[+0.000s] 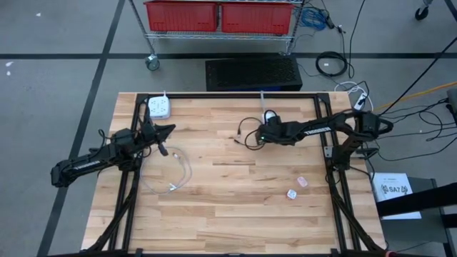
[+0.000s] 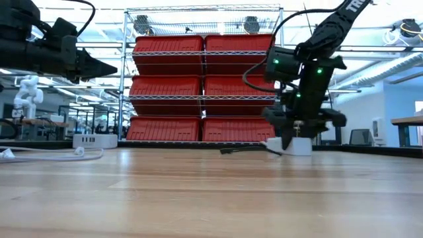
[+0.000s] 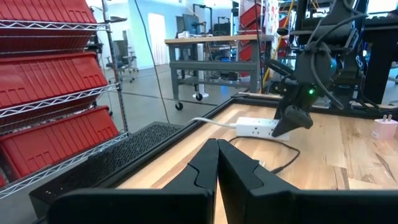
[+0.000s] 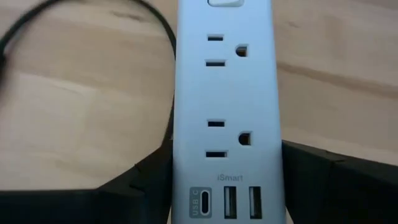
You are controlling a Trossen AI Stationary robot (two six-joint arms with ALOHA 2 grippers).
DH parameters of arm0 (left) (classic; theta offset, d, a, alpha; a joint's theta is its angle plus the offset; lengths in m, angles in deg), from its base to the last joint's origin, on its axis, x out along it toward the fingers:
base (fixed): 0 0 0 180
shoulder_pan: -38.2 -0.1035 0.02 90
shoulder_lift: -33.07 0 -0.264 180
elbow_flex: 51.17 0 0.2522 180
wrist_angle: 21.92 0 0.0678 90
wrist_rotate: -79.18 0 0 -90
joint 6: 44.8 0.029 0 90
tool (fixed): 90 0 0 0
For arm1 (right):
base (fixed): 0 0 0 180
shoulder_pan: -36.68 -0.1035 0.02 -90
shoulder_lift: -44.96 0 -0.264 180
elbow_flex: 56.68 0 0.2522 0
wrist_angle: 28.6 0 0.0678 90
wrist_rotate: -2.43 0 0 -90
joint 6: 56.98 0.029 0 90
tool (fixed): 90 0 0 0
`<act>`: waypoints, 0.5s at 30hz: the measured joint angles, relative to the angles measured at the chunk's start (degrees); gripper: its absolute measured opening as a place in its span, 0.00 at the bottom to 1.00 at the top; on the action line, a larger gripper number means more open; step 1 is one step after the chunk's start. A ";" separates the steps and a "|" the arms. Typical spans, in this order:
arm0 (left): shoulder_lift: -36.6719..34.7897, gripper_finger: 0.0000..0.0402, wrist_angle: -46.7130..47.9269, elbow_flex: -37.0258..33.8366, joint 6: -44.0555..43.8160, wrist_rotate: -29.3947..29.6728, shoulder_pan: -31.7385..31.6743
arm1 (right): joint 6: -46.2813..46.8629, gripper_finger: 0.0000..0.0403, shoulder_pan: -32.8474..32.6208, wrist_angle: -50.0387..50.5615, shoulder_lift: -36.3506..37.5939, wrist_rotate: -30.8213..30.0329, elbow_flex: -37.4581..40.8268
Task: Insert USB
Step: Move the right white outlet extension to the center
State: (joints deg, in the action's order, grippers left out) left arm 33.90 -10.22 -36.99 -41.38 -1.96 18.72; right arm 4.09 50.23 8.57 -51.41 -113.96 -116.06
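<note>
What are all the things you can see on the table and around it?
Power strip: one, white, between the right gripper's fingers, mid-table toward the back.
Outlet block: one, white, back left corner.
White cable: one, looped on the left half.
Black cable: one, beside the power strip.
Small pale items: two, front right.
Table: one, light wood.
Red bins: several, on a wire shelf behind.
Left gripper: shut, raised, empty.
Right gripper: around the power strip.

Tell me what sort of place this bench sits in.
Most likely a robotics lab or workshop. Wire shelving loaded with red bins stands behind the wooden table, other workbenches stand on an open concrete floor, and loose cables trail around the rig.
</note>
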 joint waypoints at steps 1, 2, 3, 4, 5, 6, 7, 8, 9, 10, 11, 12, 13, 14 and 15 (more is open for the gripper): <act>-0.02 0.04 -0.02 0.01 -0.01 0.00 0.00 | -0.22 0.52 0.00 -1.59 -0.69 -0.02 0.00; 0.01 0.04 -0.02 0.01 0.00 0.00 0.00 | -0.25 0.52 -0.08 -3.32 -1.30 0.01 -0.04; -0.01 0.04 0.00 0.02 -0.01 0.00 0.02 | -0.27 0.52 -0.10 -5.27 -1.76 0.28 -0.08; -0.02 0.04 0.00 0.01 0.02 0.00 0.01 | -0.26 0.52 -0.11 -7.11 -2.12 1.03 -0.10; -0.02 0.04 -0.01 0.01 -0.01 0.00 0.01 | -0.21 0.52 -0.16 -8.64 -2.38 1.92 -0.17; -0.02 0.04 -0.01 0.01 0.01 0.00 0.01 | -0.24 0.52 -0.33 -9.76 -2.52 2.51 -0.32; -0.02 0.04 -0.02 0.01 0.00 0.00 0.00 | -0.31 0.52 -0.48 -10.09 -2.62 3.00 -0.69; -0.02 0.04 0.00 0.00 0.01 0.00 0.00 | -0.50 0.52 -0.65 -9.99 -2.67 3.72 -1.18; -0.02 0.04 -0.01 0.02 0.00 0.00 0.01 | -0.50 0.52 -0.81 -9.93 -2.70 4.30 -1.76; -0.02 0.04 -0.02 0.00 0.01 0.00 0.00 | -0.70 0.52 -1.00 -9.76 -2.72 4.49 -2.30; -0.02 0.04 -0.02 0.00 -0.01 0.00 0.02 | -0.87 0.52 -1.21 -9.47 -2.79 4.57 -2.86; -0.02 0.04 0.00 0.02 0.01 0.00 0.00 | -0.99 0.52 -1.35 -9.44 -2.82 5.19 -3.29; -0.02 0.04 -0.02 0.02 -0.01 0.00 0.00 | -1.04 0.52 -1.55 -9.48 -2.85 6.01 -3.60; -0.02 0.04 -0.01 0.02 0.02 0.00 0.01 | -0.87 0.52 -1.88 -9.47 -2.85 6.42 -3.72; 0.01 0.04 -0.01 0.01 0.00 0.00 0.01 | -0.63 0.52 -2.29 -9.31 -2.85 6.40 -3.72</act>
State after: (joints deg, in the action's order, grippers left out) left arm 33.91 -10.24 -36.98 -41.38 -1.96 18.73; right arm 3.46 47.93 -0.75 -54.26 -107.56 -119.78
